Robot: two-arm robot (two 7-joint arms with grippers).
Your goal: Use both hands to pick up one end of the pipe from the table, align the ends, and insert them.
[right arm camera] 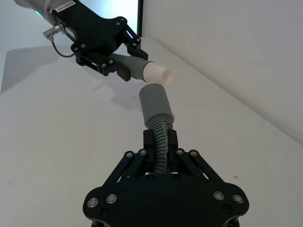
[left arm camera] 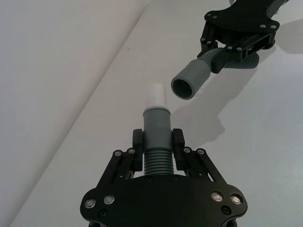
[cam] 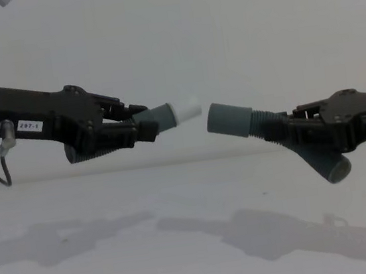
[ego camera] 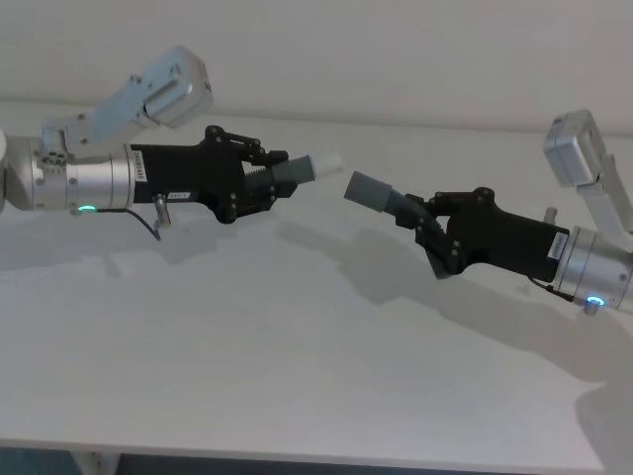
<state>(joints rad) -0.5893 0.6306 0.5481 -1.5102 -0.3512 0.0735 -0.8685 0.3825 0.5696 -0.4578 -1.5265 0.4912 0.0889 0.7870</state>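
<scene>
The pale tip [ego camera: 328, 161] of the left pipe piece [ego camera: 293, 171] faces the wide cuff [ego camera: 371, 189] of the right pipe piece [ego camera: 404, 205], just at its 4 o'clock and not touching, above the table [ego camera: 297, 376]. The left gripper [ego camera: 273, 176], reaching from 9 o'clock, is clamped part-open on its piece's smooth cuff. The right gripper [ego camera: 419, 222], from 4 o'clock, grips its piece's ribs narrowly. The left's white label [cam: 29, 128] seems to read 297-1.

This looks like a robotics lab or test bench: a broad, plain white table [ego camera: 297, 376] runs up to a plain pale wall [ego camera: 396, 49] at its far edge. Two silver cylindrical robot arms reach in over it, the left arm [ego camera: 84, 180] with a green status light [ego camera: 87, 209] and the right arm [ego camera: 605, 267] with a blue status light [ego camera: 593, 302]. A printed number label [cam: 28, 127] sits on the black tooling at the left arm's end
</scene>
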